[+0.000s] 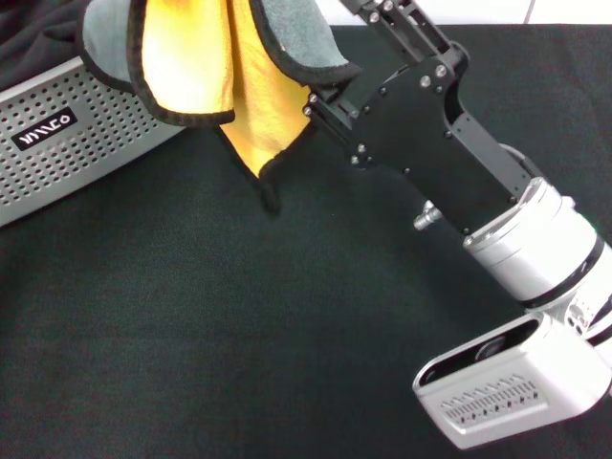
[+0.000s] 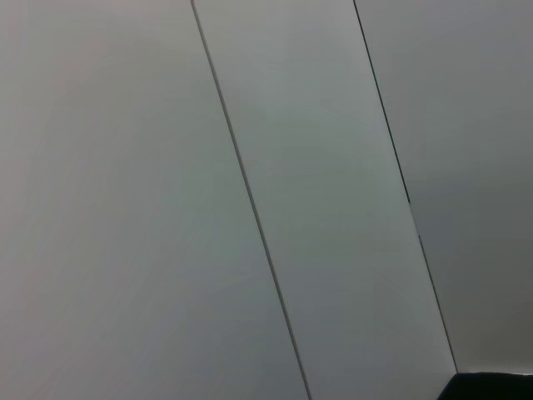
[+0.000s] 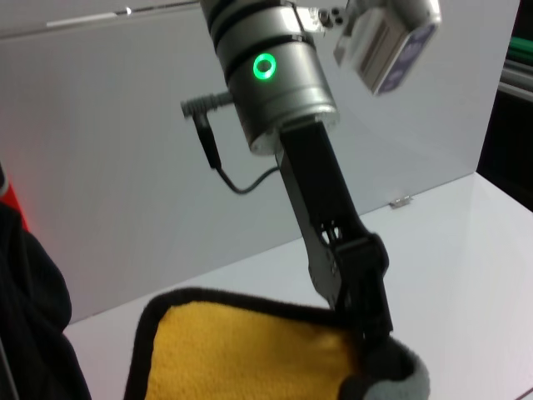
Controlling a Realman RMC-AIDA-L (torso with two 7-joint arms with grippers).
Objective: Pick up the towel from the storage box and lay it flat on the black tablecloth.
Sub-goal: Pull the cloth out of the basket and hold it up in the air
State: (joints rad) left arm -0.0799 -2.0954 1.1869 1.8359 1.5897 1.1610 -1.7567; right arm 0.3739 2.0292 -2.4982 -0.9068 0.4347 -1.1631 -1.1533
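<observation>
at the top of the frame, the towel (image 1: pixel 196 62) is held pinched by the left gripper, lifted clear of the storage box (image 1: pixel 76 143) for spreading on the black tablecloth (image 1: pixel 191 325).

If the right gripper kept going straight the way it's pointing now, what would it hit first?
The towel, which the left gripper holds, hangs right at the right gripper's tip. Past that, it points toward the far end of the box. It seems raised above the box, but depth is unclear.

towel (image 1: pixel 196 57): yellow-orange face, grey reverse, black hem. storage box (image 1: pixel 76 143): light grey, perforated dot pattern, black label w/ white letters. tablecloth (image 1: pixel 239 325): black, prob. finely textured.
</observation>
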